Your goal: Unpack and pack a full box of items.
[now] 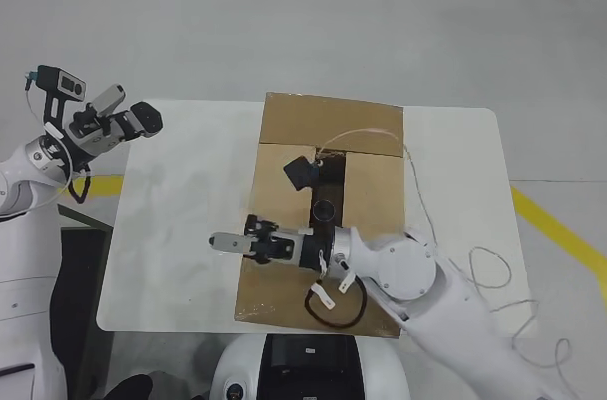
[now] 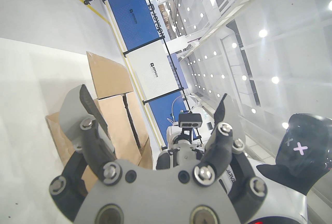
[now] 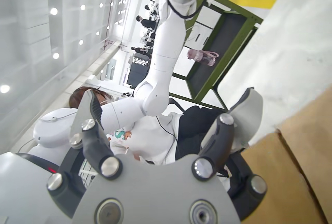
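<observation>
Here the brown box (image 1: pixel 328 125) lies flaps-open, left end effector (image 2: pixel 153 95) and right end effector (image 3: pixel 168 92) released.

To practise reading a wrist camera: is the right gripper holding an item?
No: the right gripper is open, with nothing between its jaws.

Brightness: strong, even indoor light is filling all three views.
Source: rows of round ceiling lamps (image 2: pixel 263 33) are shining from overhead in both wrist views.
Glare: the lamps are flaring into soft halos, and the white table (image 1: pixel 183 200) is reflecting brightly.
Shadows: the opening of the box (image 1: pixel 373 190) is lying in deep shade.
Distortion: the wrist views' wide lenses are bending straight ceiling and floor lines towards the edges.
</observation>
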